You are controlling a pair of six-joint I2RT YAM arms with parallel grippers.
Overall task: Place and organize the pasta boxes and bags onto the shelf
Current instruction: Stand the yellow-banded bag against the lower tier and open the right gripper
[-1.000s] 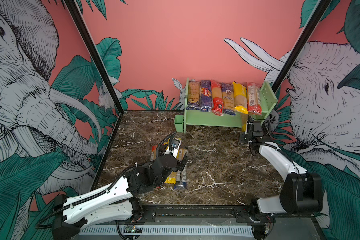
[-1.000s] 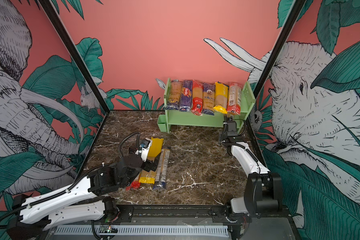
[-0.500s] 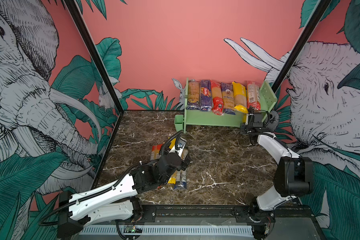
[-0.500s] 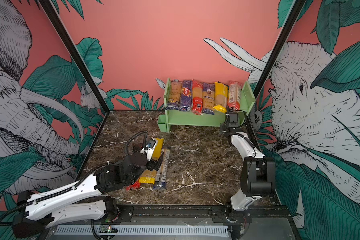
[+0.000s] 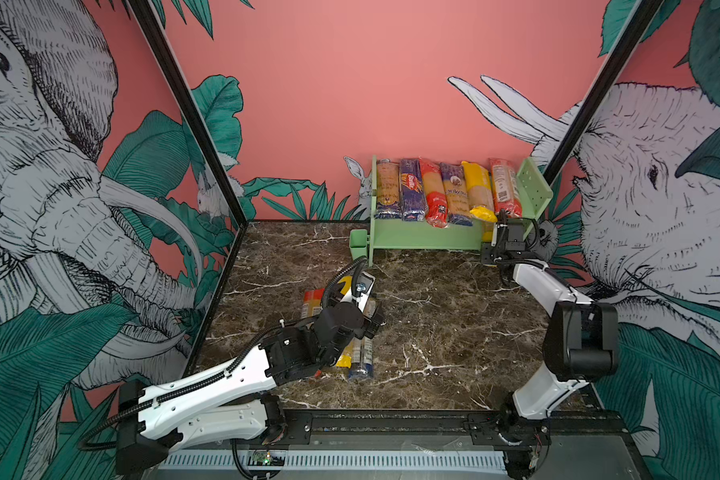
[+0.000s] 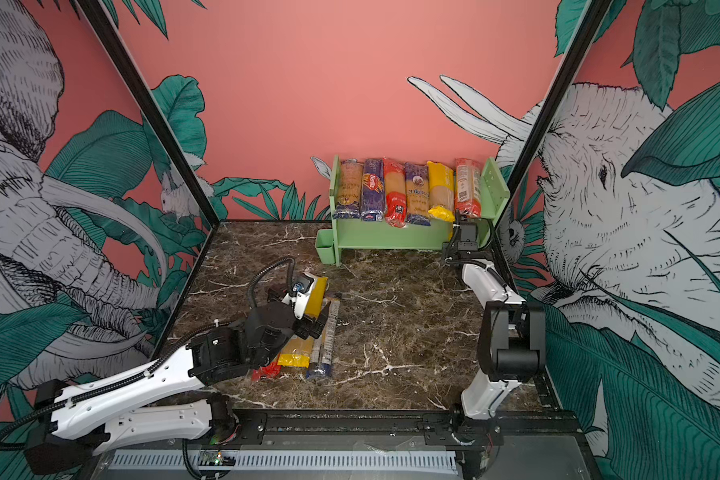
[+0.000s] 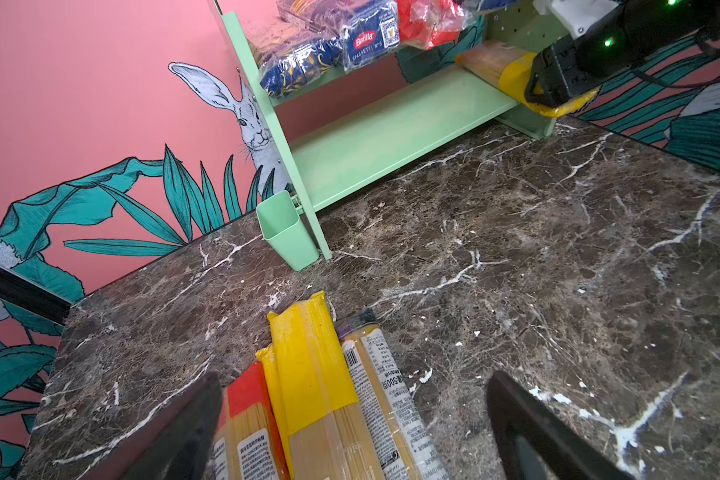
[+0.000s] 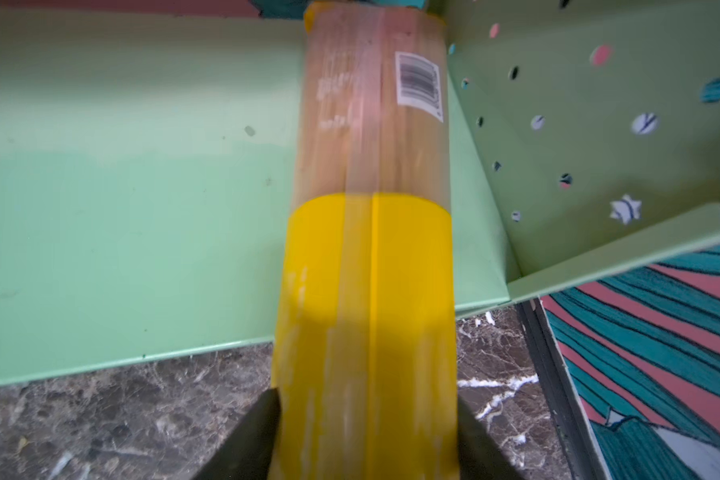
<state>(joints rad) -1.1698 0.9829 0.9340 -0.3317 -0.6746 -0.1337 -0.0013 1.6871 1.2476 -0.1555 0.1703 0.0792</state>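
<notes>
- A clear spaghetti pack with a yellow end (image 8: pixel 371 232) lies on the lower tier of the shelf (image 8: pixel 121 187), close against the shelf's perforated side panel (image 8: pixel 599 124); its yellow end juts past the shelf's front edge; a barcode sticker (image 8: pixel 418 85) shows on the part inside the shelf; the white print beside it is too blurred to read.
- The right hand (image 8: pixel 364 419) straddles that jutting end, one finger at each side; whether it is clenched on the pack or released, I cannot tell.
- On the shelf's upper tier six packs (image 5: pixel 445 191) lie side by side; the dark blue one (image 7: pixel 368 41) reads "Barilla SPAGHETTI N°5".
- A small green cup (image 7: pixel 285 230) sits against the shelf's other side panel.
- On the table (image 7: pixel 558 249), in front of the shelf and well apart from it, more packs lie touching side by side: a red-ended one (image 7: pixel 246 395); a yellow-ended one (image 7: pixel 308 365); a clear one (image 7: pixel 383 395) with a barcode and "500" on its label.
- The left hand (image 7: pixel 354 376) hovers over these, released, fingers spread wide, grasping nothing.
</notes>
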